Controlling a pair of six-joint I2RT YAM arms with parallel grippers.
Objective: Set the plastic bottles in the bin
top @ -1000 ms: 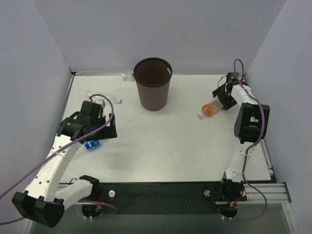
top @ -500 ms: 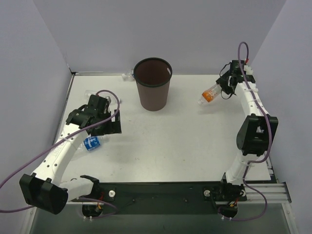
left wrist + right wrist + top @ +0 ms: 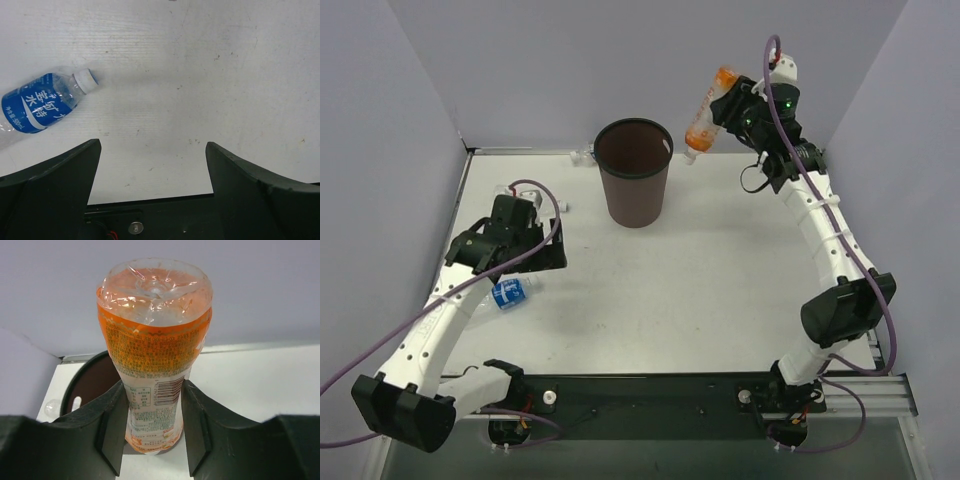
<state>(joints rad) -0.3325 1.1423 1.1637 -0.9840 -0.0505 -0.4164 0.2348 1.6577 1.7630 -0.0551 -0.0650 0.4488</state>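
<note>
My right gripper is shut on the orange bottle, holding it in the air, cap down, just right of the bin's rim. In the right wrist view the fingers clamp the orange bottle at its narrow waist, and the bin's dark mouth lies below and to the left. My left gripper hovers open over the left side of the table, with the blue-labelled bottle lying just beside it. The left wrist view shows that bottle up and left of the open gripper.
A clear bottle lies behind the bin by the back wall. Another clear bottle lies at the left edge, partly hidden by my left arm. Grey walls close off the left, back and right sides.
The right gripper closed on the orange bottle and lifted it off the table, up and leftwards to beside the bin's rim. The left arm shifted slightly and stayed open.
</note>
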